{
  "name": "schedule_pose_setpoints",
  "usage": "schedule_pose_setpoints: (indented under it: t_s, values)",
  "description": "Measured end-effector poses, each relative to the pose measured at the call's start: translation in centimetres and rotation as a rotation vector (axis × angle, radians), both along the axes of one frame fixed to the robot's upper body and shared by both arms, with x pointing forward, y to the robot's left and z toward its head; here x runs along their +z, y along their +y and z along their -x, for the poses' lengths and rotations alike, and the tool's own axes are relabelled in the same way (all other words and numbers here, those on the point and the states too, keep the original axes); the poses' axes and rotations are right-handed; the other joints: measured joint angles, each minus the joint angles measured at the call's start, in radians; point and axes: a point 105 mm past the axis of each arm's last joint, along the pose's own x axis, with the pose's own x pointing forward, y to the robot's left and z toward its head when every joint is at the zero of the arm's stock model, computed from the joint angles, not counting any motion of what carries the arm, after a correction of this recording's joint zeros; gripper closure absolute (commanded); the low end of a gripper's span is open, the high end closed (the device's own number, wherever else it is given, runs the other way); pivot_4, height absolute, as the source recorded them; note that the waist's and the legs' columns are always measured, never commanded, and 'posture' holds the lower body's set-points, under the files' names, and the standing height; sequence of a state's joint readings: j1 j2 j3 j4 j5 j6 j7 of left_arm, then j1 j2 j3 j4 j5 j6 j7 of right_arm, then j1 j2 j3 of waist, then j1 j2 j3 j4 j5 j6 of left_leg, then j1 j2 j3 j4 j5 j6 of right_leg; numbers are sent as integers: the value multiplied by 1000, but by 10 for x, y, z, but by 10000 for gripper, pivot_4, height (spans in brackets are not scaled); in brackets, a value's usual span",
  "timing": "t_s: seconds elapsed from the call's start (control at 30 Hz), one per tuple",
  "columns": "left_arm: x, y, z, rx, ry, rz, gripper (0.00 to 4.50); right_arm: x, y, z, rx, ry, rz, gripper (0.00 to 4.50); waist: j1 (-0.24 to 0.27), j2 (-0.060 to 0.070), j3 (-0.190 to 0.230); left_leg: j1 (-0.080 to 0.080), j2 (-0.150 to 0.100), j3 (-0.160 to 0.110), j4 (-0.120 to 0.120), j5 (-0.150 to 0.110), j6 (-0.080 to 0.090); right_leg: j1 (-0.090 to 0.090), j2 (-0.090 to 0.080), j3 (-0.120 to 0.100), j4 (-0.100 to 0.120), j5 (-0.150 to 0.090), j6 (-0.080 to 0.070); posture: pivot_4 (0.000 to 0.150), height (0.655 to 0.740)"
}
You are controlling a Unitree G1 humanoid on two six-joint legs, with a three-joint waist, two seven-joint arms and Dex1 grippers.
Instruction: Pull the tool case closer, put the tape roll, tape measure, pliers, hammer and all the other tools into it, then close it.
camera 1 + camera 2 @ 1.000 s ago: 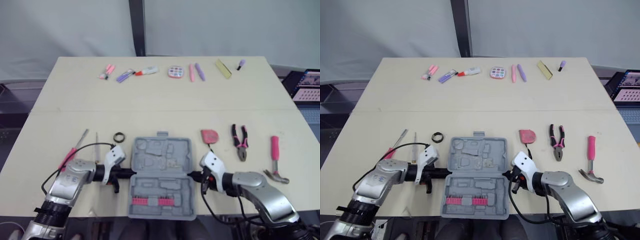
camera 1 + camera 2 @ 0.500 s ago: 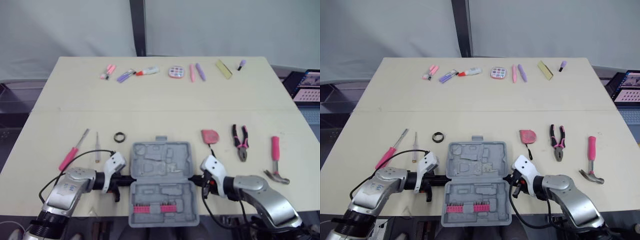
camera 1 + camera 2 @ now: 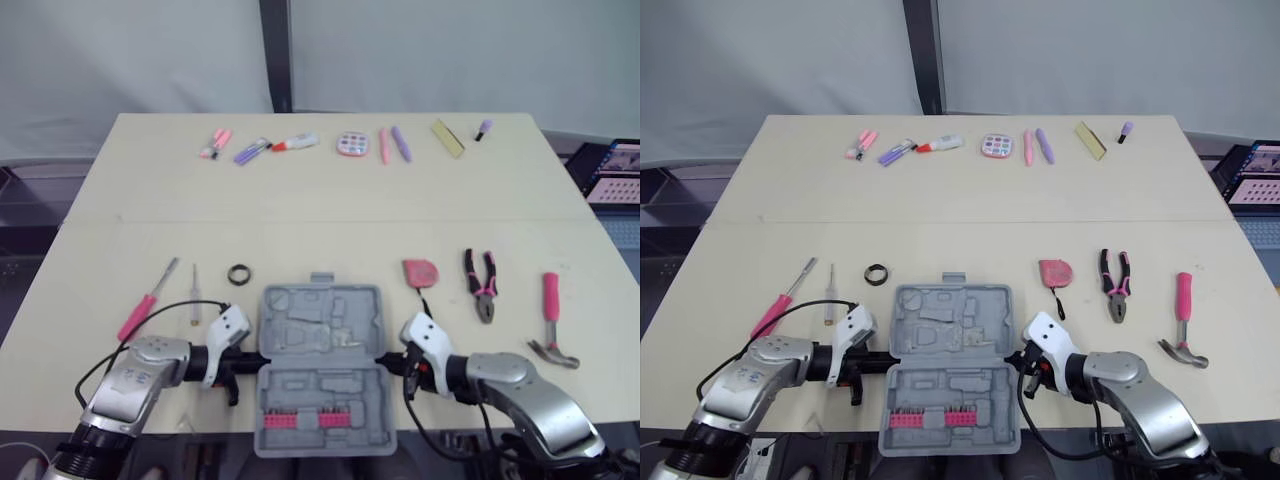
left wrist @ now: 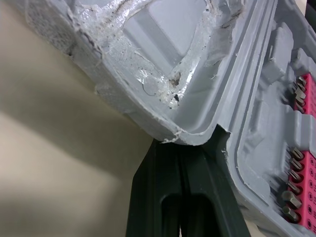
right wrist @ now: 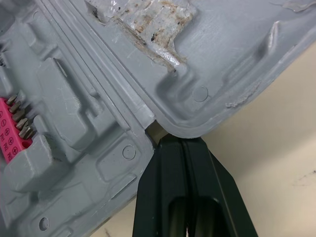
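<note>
Left eye view: open tool case (image 3: 320, 365) lies flat at the table's (image 3: 330, 190) near edge. Left gripper (image 3: 240, 358) and right gripper (image 3: 392, 360), fingers pressed together, wedge into its hinge notches, probably to drag it evenly. Pliers (image 3: 480, 284) and hammer (image 3: 551, 320) lie outside.

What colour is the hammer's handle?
Pink. The hammer shows best in the left eye view.

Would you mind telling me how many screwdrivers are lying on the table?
2: a pink-handled screwdriver farthest left, and a smaller screwdriver just right of it, both left of the tool case.
</note>
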State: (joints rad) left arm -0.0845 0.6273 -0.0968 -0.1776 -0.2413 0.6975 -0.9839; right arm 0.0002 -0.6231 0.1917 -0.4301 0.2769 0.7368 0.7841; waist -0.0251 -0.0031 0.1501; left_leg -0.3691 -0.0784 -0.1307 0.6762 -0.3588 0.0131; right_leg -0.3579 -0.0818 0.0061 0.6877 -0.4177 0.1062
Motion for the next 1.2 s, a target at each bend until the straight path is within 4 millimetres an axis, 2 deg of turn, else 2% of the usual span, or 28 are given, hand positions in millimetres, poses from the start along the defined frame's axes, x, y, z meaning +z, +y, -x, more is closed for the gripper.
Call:
schedule_pose_setpoints:
  t_s: [1.2]
  values:
    - [-5,7,0,13,-8,8,45000,4,-2,-3,27,-27,8,44435,0,0,0,0,0,0,-1,0,0,1,0,0,-6,0,0,1500,7400]
